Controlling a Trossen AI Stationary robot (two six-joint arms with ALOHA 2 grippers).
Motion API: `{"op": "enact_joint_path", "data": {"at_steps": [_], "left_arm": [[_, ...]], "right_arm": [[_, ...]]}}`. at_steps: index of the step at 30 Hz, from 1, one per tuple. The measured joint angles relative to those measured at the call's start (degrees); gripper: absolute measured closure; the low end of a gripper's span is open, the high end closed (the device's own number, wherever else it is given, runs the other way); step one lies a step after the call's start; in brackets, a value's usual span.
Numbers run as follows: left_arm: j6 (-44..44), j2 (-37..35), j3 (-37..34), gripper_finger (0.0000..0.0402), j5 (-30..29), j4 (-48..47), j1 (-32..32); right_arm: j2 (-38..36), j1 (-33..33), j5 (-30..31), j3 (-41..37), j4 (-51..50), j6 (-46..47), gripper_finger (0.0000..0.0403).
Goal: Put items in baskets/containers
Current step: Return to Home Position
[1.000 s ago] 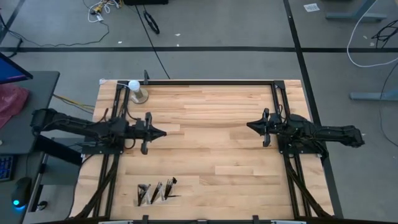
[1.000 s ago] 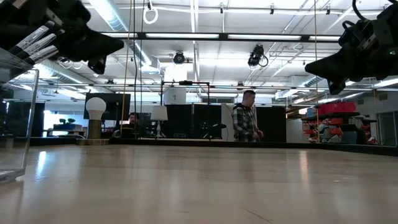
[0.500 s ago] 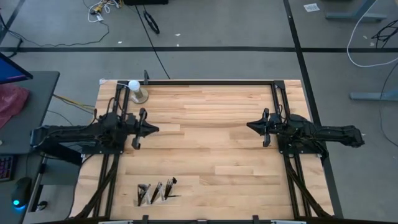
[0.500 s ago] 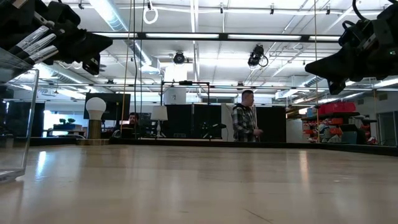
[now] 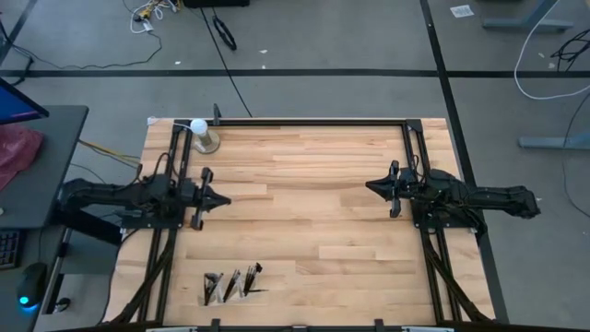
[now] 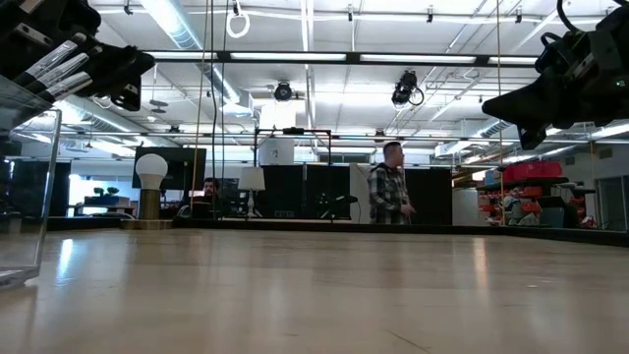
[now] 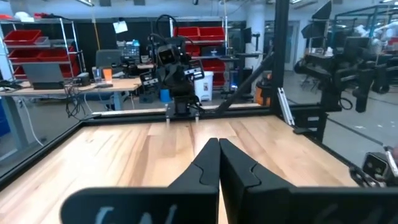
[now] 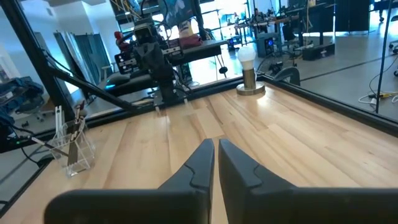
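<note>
Plainly the organizer [image 5: 230, 284] stands well apart from the left tool [image 5: 219, 199].

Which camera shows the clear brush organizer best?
The right wrist view: the organizer stands whole, brushes standing inside. High view shows it small from above; low view crops it at the edge; left wrist view, just brush ends at the right edge.

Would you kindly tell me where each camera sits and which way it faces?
High view: overhead, straight down on the table; left hand and right hand show.
Low view: tabletop height, level toward the room; both arms at upper corners.
Left wrist view: on left arm, facing the right arm; own shut fingers show.
Right wrist view: on right arm, facing the left arm; own shut fingers show.
Shared: high and right wrist views both show the organizer and white ball.
</note>
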Motion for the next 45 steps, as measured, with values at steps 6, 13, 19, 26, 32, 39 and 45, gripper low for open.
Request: {"op": "enact_joint_path", "data": {"at_steps": [6,13,19,26,32,39,45], "left_arm": [[0.21,-7.27,0.0,0.0401,-1.83,-8.17,0.04],[0.46,-7.18,0.0,0.04,-2.19,-10.78,0.06],[2.68,-6.99,0.02,0.0397,-2.14,-11.28,0.04],[0.8,-7.04,-0.02,0.0395,-2.12,-10.66,0.04],[0.74,-7.03,-0.04,0.0395,-2.0,-10.08,0.04],[0.71,-7.03,-0.04,0.0395,-2.01,-9.71,0.04],[0.68,-7.03,-0.04,0.0394,-2.05,-9.64,0.04]], "right_arm": [[0.0,0.0,-0.01,0.0,-0.01,0.0,0.0375],[0.0,0.0,0.06,0.0,0.13,-0.02,0.0375],[0.0,0.0,0.07,0.0,0.2,-0.02,0.0375],[0.0,0.0,0.09,0.0,0.31,-0.02,0.0375],[0.0,0.0,0.09,0.0,0.31,-0.02,0.0375],[0.0,0.0,0.09,0.0,0.31,-0.02,0.0375],[-0.92,0.95,0.13,0.02,0.35,-0.02,0.0375]]}}
